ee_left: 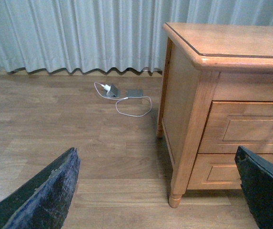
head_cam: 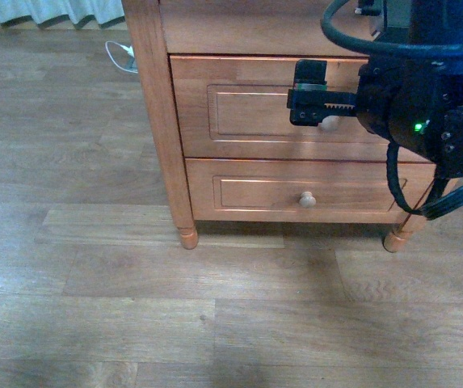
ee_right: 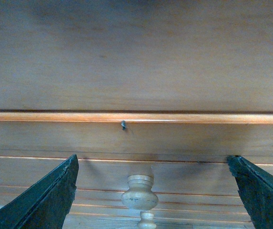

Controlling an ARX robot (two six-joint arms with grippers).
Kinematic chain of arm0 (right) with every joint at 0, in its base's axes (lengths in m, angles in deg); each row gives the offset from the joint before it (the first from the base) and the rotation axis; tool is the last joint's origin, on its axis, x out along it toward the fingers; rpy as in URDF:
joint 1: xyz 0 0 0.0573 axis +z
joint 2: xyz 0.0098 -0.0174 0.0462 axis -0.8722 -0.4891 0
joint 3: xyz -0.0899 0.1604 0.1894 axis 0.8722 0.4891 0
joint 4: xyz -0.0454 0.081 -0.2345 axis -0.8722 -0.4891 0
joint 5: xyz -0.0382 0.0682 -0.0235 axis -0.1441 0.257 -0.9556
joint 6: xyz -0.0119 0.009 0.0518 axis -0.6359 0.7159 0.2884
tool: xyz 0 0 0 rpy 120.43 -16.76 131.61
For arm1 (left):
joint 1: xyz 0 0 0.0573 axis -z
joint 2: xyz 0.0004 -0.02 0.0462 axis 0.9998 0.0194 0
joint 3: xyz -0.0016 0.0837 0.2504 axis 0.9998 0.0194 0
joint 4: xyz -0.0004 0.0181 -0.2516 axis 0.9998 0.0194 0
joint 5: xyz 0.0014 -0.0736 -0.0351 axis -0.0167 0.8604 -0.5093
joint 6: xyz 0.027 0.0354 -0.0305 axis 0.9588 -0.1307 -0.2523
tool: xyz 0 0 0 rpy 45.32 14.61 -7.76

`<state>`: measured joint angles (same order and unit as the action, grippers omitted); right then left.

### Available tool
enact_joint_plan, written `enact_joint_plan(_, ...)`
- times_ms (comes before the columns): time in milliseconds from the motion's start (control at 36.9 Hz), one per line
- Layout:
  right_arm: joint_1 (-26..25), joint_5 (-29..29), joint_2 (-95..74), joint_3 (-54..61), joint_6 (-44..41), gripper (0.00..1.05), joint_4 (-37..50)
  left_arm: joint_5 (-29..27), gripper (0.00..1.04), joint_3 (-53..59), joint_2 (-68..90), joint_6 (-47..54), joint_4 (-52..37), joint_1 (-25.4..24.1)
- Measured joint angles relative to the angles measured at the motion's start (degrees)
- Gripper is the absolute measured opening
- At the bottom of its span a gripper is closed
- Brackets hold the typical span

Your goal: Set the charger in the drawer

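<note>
Right pincer [head_cam: 316, 109] spread wide before the shut drawer's [head_cam: 271, 101] knob [ee_right: 139, 192]; no writing legible.

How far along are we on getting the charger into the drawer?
Nothing looks done yet: the drawer is shut. In hand: the right gripper, jaws open, is lined up in front of the drawer's knob without gripping it. The left gripper is open and empty, away from the cabinet. The charger, with its white cord, is on the floor near the curtain. Left: open the drawer, fetch the charger, put it in.
</note>
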<state>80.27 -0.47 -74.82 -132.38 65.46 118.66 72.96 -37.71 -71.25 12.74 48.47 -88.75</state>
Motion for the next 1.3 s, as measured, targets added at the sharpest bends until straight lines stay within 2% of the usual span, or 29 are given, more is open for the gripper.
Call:
enact_joint_plan(190,-1.9,6.36,11.04,6.51,-2.43,0.96,-7.74,0.0,0.98,0.0,0.0,0.0,0.0,0.0)
enact_joint_plan(352,-4.7,11.72,28.79,18.05,-4.35,0.96,-16.96,0.0,0.98,0.0,0.0,0.0,0.0,0.0)
enact_joint_plan(488,-7.02,13.55,44.68,27.56,-4.11,0.96,-22.69,0.0,0.98,0.0,0.0,0.0,0.0,0.0)
enact_joint_plan(596,-10.29,15.15,63.1,36.87,-2.36,0.96,-31.08,0.0,0.98,0.0,0.0,0.02,0.0,0.0)
enact_joint_plan(759,-11.28,14.95,69.92,38.45,-1.51,0.96,-31.98,0.0,0.98,0.0,0.0,0.0,0.0,0.0)
enact_joint_plan(813,-10.6,10.49,68.13,40.59,-3.08,0.91,-24.83,0.0,0.98,0.0,0.0,0.02,0.0,0.0)
enact_joint_plan(867,-10.43,5.81,66.93,44.39,-5.51,0.82,-13.46,0.0,0.98,0.0,0.0,0.0,0.0,0.0)
enact_joint_plan(922,-11.23,4.28,66.73,48.48,-7.3,0.69,-1.66,-0.02,0.98,0.0,0.0,0.0,0.0,0.0)
enact_joint_plan(949,-11.74,4.35,67.08,49.33,-7.8,0.64,1.29,0.0,0.98,0.0,-0.02,0.0,0.0,0.0)
enact_joint_plan(1084,-13.42,6.47,73.18,51.34,-8.9,0.36,-1.88,-0.02,0.98,0.0,-0.04,0.0,0.0,0.0)
enact_joint_plan(1138,-13.9,6.84,75.12,51.67,-9.07,0.29,-3.52,0.0,0.98,0.0,-0.04,0.0,0.0,0.0)
enact_joint_plan(1220,-17.18,11.21,78.47,52.09,-9.16,0.16,-6.47,0.0,0.98,0.0,-0.04,0.0,0.0,0.0)
enact_joint_plan(1301,-19.21,11.74,82.79,52.28,-9.38,0.01,-10.16,-0.02,0.98,0.0,-0.04,0.0,0.0,0.0)
